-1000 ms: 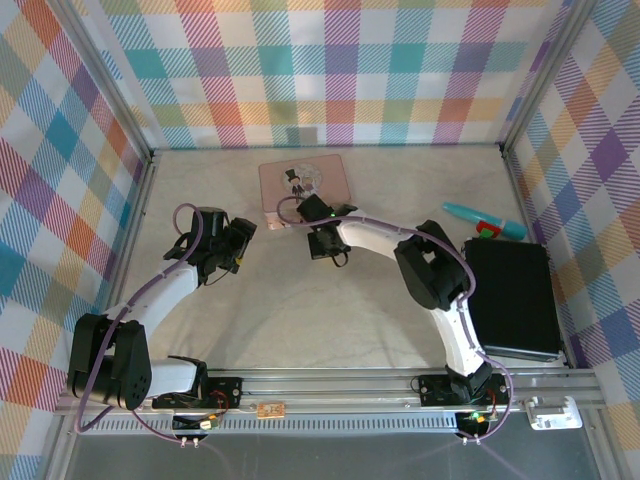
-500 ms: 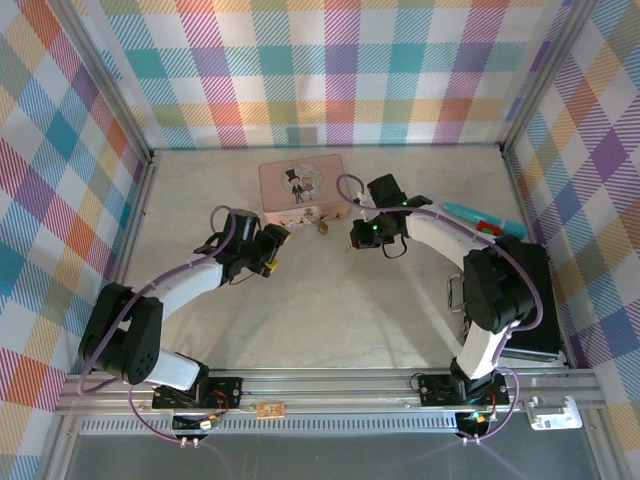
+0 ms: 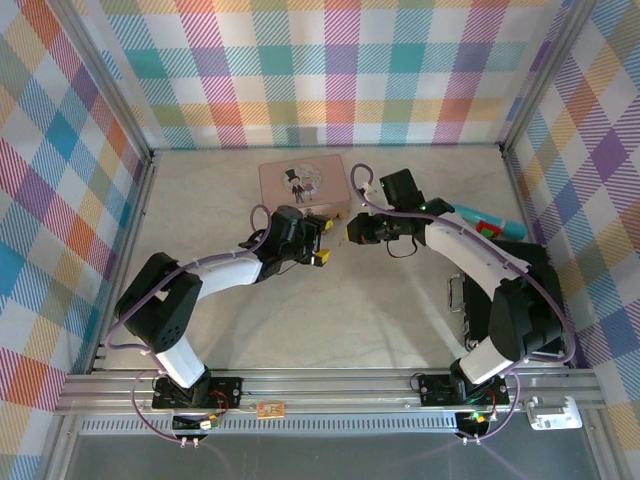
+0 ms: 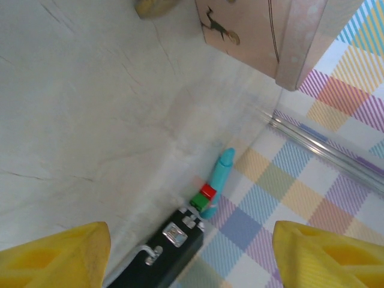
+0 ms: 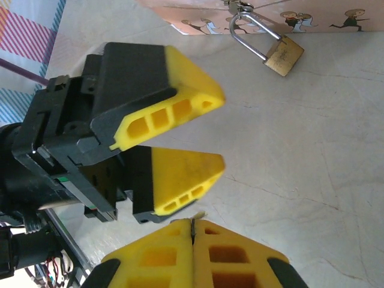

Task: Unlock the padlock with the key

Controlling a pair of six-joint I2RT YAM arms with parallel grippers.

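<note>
Noted padlock (image 5: pixel 283 55), shackle hooked through the clasp of the pink tin (image 3: pixel 300 180) near the far edge. Found key (image 5: pixel 196 214) as a mere sliver (tip barely visible) pinched in the right claw (image 5: pixel 193 224), fingers pressed tight together. Logged left claw (image 5: pixel 216 129) alongside, spread wide, empty.

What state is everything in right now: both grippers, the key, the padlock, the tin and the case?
left gripper: open, holding nothing.
right gripper: shut, with a thin sliver at the seam, apparently the key.
pink tin: lid shut.
padlock: hanging from the tin's clasp, shackle looks closed.
black case: closed, lying flat.
</note>
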